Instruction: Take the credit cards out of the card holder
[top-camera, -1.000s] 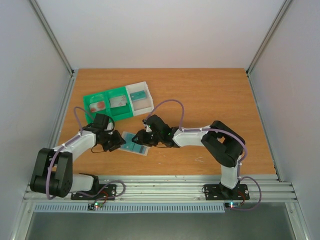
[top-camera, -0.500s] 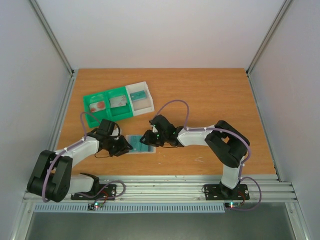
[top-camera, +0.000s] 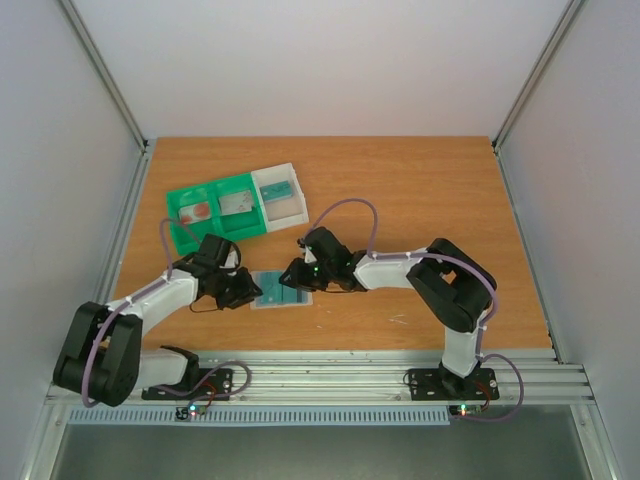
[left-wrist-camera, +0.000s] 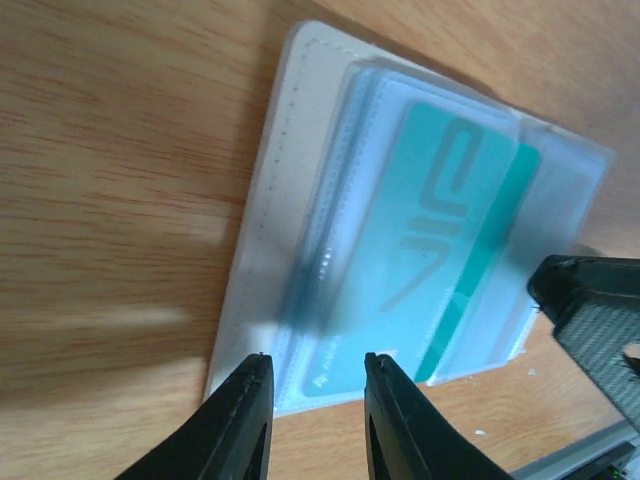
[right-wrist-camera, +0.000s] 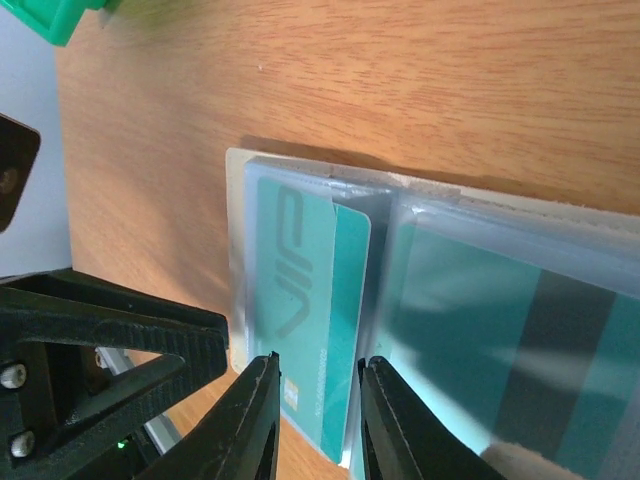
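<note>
My right gripper (right-wrist-camera: 315, 365) stands narrow, with a slim gap between the fingers and nothing clamped that I can make out. The left gripper (left-wrist-camera: 315, 362) looks the same. Both sit at the card holder (top-camera: 281, 290), which lies flat on the table (top-camera: 430, 200) between them, left jaws at its left end and right jaws over its middle (the green tray (top-camera: 172, 215) is well behind and plays no part). From the right wrist, a teal card (right-wrist-camera: 300, 290) in its clear sleeve points its short end into that gap, its long axis running away from the fingers. I judge the right arm better placed to draw it back along that axis while the left pins the holder; a second teal card (right-wrist-camera: 500, 330) lies just beside
</note>
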